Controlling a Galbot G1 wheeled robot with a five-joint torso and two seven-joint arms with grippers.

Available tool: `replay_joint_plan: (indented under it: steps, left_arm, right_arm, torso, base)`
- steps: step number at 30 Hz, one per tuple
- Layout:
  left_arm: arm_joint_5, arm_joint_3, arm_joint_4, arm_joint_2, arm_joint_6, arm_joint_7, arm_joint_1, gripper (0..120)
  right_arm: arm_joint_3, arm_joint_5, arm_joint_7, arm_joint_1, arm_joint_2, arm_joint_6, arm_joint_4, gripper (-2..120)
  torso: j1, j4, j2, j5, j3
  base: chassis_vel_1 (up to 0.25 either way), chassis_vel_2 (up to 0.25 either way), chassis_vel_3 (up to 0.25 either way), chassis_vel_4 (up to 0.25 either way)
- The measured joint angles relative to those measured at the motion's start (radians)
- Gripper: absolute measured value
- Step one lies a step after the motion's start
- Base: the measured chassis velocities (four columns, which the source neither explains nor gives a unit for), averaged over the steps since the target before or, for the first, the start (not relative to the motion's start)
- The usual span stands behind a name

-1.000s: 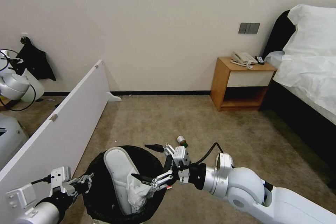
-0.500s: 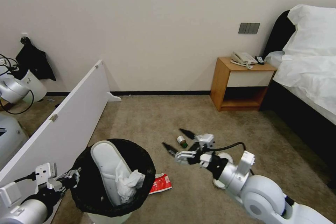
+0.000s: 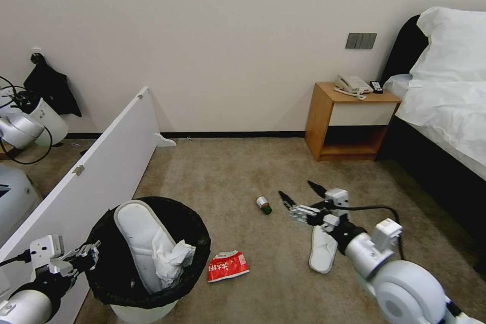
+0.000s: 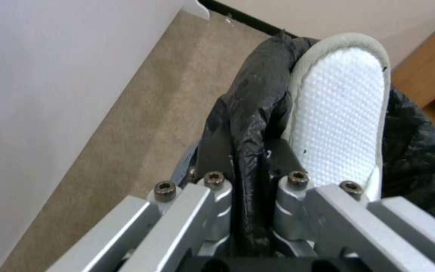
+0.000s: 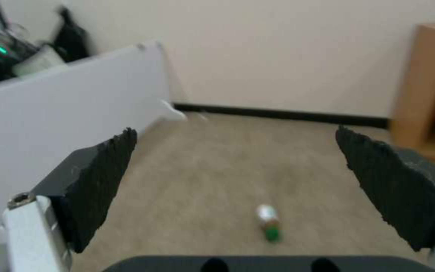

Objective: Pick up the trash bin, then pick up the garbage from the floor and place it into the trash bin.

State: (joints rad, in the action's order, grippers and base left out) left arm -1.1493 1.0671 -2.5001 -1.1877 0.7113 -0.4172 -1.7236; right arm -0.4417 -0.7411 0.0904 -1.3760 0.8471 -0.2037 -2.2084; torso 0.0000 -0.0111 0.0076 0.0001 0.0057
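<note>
The trash bin point(image 3: 198, 237), white with a black bag over its rim, hangs at the lower left with a white slipper point(image 3: 135, 233) and a tissue wad point(image 3: 171, 258) inside. My left gripper point(image 3: 85, 255) is shut on its bagged rim; the left wrist view shows the fingers point(image 4: 216, 151) pinching the black bag point(image 4: 250, 124) beside the slipper point(image 4: 341, 113). My right gripper point(image 3: 295, 189) is open and empty above the carpet, just right of the green-capped bottle point(image 3: 262, 204) and over a second white slipper point(image 3: 321, 248). A red-white packet point(image 3: 228, 266) lies by the bin. The bottle point(image 5: 269, 223) lies ahead of the open right gripper point(image 5: 238, 166).
A long white board point(image 3: 101, 172) leans along the left. A wooden nightstand point(image 3: 349, 121) with a telephone stands at the back wall, and a bed point(image 3: 445, 106) lies on the right. Open carpet lies in the middle.
My right gripper has swung from over the bin to the right, out above the floor slipper, still open. The bin and left gripper have shifted left, uncovering the red-white packet.
</note>
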Motion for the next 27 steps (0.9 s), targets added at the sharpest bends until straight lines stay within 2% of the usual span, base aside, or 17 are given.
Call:
replay_joint_plan:
  steps: [6,10,12,23,27]
  left_arm:
    - [0.018,-0.018,0.0,0.004,-0.001,0.005,0.002,5]
    - [0.022,-0.021,0.0,0.005,-0.002,0.007,0.005,5]
    - [0.029,-0.023,0.0,0.005,-0.002,0.01,0.005,5]
    - [0.039,-0.03,0.0,0.014,-0.006,0.02,0.02,5]
    - [0.045,-0.034,0.0,0.011,-0.01,0.031,0.021,5]
  right_arm:
    - [-0.156,0.087,-0.016,-0.183,0.032,0.022,-0.039,100]
    - [-0.197,0.134,-0.015,-0.238,0.056,0.022,-0.049,100]
    - [-0.238,0.183,-0.018,-0.295,0.09,0.025,-0.056,100]
    - [-0.312,0.31,-0.024,-0.42,0.234,0.088,-0.073,100]
    - [-0.348,0.397,-0.037,-0.465,0.301,0.143,-0.068,100]
  torso:
    - [0.0,0.0004,0.0,-0.0002,0.0]
    - [0.0,0.0002,0.0,-0.0001,0.0]
    - [0.0,0.0002,0.0,-0.0001,0.0]
    - [0.0,0.0002,0.0,-0.0002,0.0]
    - [0.0,0.0003,0.0,-0.0003,0.0]
  base:
    - [0.0,0.0,0.0,0.0]
    - [0.0,0.0,0.0,0.0]
    - [0.0,0.0,0.0,0.0]
    - [0.0,0.0,0.0,0.0]
    - [0.0,0.0,0.0,0.0]
